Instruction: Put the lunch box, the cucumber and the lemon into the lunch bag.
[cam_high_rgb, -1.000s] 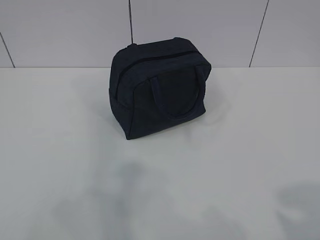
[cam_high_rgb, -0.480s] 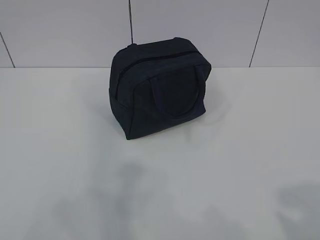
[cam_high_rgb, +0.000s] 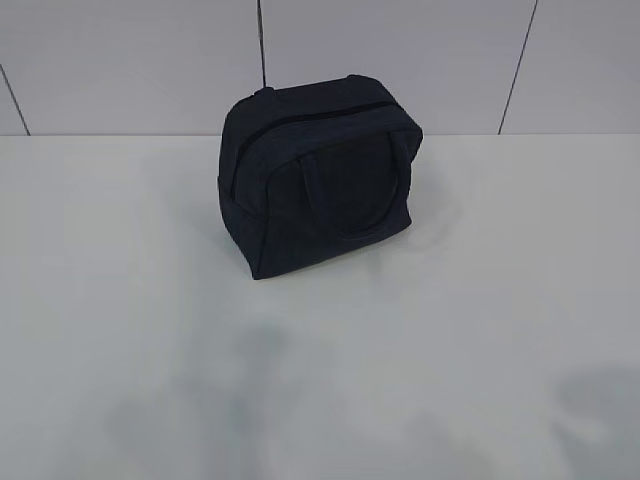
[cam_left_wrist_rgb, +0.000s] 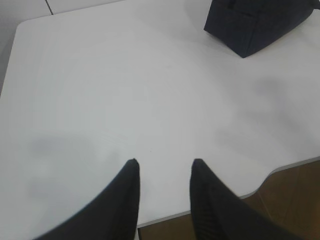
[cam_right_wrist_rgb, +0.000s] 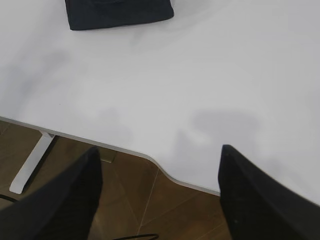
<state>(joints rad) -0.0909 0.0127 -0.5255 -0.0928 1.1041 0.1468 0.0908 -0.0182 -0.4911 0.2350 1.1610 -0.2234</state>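
Observation:
The dark navy lunch bag (cam_high_rgb: 318, 178) stands upright at the back middle of the white table, zipper shut along its top, one loop handle lying against its front face. A corner of the lunch bag (cam_left_wrist_rgb: 255, 25) shows at the top right of the left wrist view, and its base (cam_right_wrist_rgb: 119, 13) at the top of the right wrist view. My left gripper (cam_left_wrist_rgb: 163, 162) hangs open and empty over the table's near edge. My right gripper (cam_right_wrist_rgb: 159, 150) stands wide open and empty over that edge, far from the bag. The lunch box, the cucumber and the lemon are out of view.
The white table (cam_high_rgb: 480, 330) runs to a tiled wall (cam_high_rgb: 130, 60) behind the bag. Its near edge (cam_right_wrist_rgb: 165, 172) has a curved cut-out, with brown floor (cam_right_wrist_rgb: 150, 210) and a white table leg (cam_right_wrist_rgb: 30, 165) below.

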